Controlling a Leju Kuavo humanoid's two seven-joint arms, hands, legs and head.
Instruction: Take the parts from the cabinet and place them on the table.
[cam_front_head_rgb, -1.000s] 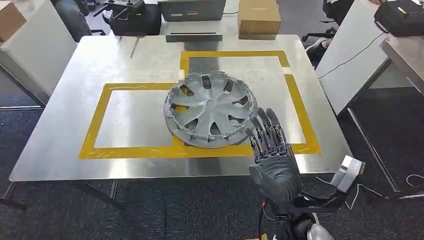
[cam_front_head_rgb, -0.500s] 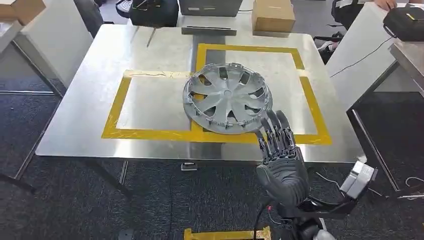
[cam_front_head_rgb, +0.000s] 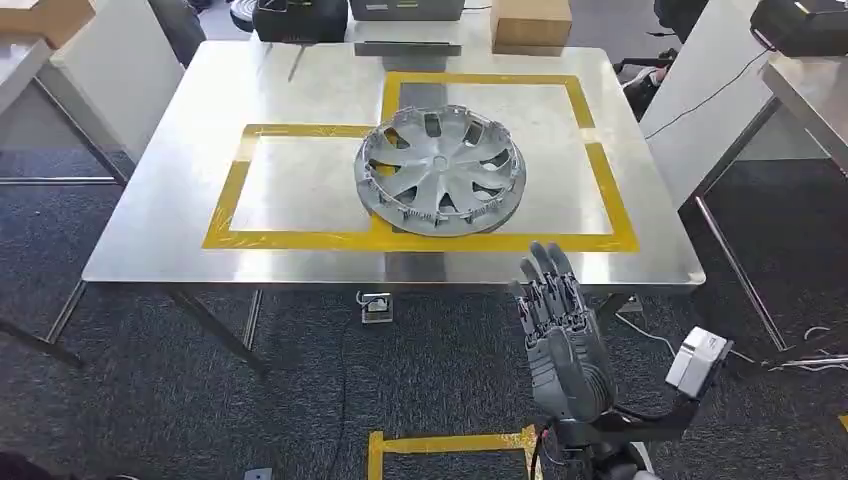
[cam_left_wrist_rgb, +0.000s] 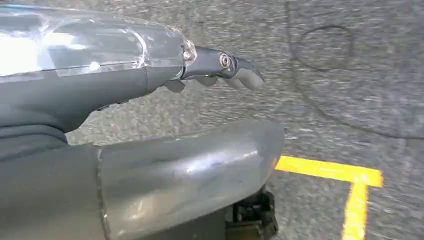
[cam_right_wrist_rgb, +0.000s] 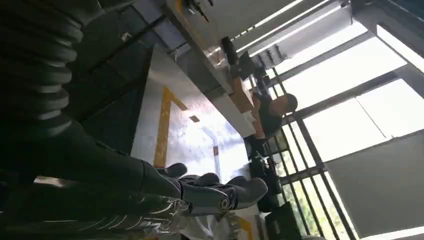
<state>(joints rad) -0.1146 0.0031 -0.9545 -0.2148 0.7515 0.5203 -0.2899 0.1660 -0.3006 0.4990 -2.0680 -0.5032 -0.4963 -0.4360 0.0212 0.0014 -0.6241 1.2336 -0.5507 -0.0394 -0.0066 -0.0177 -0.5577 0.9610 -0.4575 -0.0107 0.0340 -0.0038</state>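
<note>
Dark grey carpet floor (cam_front_head_rgb: 150, 400), yellow floor tape (cam_front_head_rgb: 445, 445), tall bright windows (cam_right_wrist_rgb: 350, 80), white partition (cam_front_head_rgb: 90, 70)

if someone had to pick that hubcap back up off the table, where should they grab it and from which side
Probably by the outer rim on the near edge, coming from the robot's side. The hubcap lies face down on the table, straddling the yellow tape, so the centre gives no purchase. The spoke openings by the rim let fingers hook through. The right hand, held open, is already closest to that edge.
</note>
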